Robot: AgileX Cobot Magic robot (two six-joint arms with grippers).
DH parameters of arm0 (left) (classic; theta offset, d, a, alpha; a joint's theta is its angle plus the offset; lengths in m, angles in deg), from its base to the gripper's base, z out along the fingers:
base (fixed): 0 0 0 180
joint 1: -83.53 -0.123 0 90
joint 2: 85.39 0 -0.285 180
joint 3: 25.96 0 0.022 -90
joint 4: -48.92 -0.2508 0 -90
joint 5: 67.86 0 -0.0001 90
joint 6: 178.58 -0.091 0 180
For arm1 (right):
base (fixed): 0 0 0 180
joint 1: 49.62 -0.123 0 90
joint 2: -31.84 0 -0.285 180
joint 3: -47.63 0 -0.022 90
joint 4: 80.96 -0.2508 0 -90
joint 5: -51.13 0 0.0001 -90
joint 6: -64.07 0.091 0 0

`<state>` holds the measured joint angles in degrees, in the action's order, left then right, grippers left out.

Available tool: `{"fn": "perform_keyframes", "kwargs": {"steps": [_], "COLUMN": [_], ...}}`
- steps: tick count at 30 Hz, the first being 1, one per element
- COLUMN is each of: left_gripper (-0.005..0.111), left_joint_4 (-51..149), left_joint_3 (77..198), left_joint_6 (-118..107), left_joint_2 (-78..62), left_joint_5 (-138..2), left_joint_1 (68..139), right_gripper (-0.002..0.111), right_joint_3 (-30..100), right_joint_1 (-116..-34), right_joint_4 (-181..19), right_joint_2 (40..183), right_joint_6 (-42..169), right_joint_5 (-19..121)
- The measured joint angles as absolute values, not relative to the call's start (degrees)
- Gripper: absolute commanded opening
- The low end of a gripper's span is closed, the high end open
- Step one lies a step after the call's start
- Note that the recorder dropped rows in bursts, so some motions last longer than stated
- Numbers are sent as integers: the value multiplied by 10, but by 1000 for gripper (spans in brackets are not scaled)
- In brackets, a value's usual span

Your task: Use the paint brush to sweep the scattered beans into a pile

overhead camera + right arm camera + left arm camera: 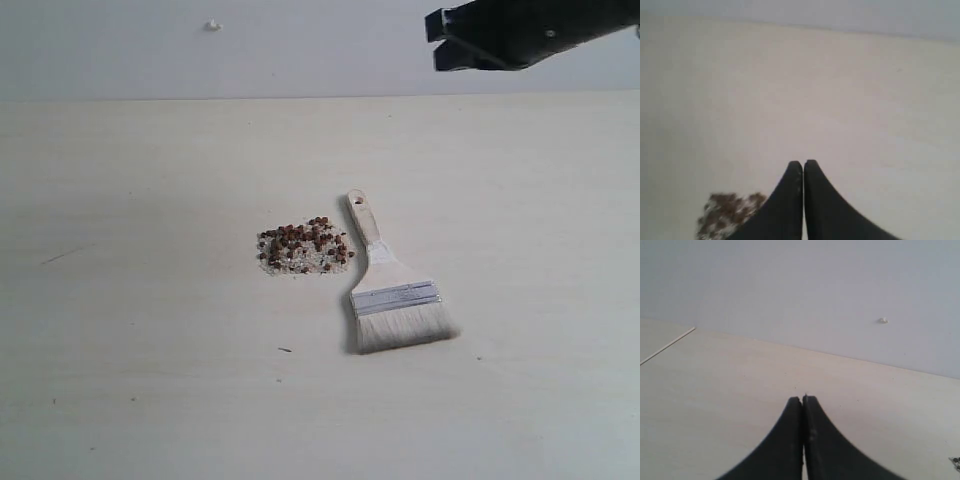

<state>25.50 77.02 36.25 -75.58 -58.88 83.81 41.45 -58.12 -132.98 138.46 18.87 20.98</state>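
- Pale wooden table fills most of the exterior view, with a plain grey-white wall behind it; a small white speck sits on the wall.
- The beans lie near the middle of the table in one loose reddish-brown cluster, mixed with fine white grains.
- The paint brush lies flat on the table just to the right of the beans, apart from them. Its wooden handle points toward the wall and its pale bristles face the camera.
- The right gripper is black and hangs high above the far right of the table, well clear of brush and beans. Its fingers are pressed together, holding nothing.
- The left gripper shows only in its wrist view, above bare table, facing the wall. Its fingers also meet, with nothing between them.
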Motion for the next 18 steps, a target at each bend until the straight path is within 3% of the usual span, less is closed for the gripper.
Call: {"fn": "perform_keyframes", "kwargs": {"steps": [8,18], "left_gripper": [0,0], "left_joint_4": [255,255], "left_joint_3": [770,770], "left_joint_6": [363,363], "left_joint_2": [-756,-756], "left_joint_5": [-589,-589], "left_joint_1": [838,838], "right_gripper": [0,0], "right_joint_3": [86,-136], "right_joint_1": [-612,-617], "right_joint_4": [-1319,-1314], "right_joint_2": [1083,799], "right_joint_6": [190,217], "right_joint_5": [551,605]}}
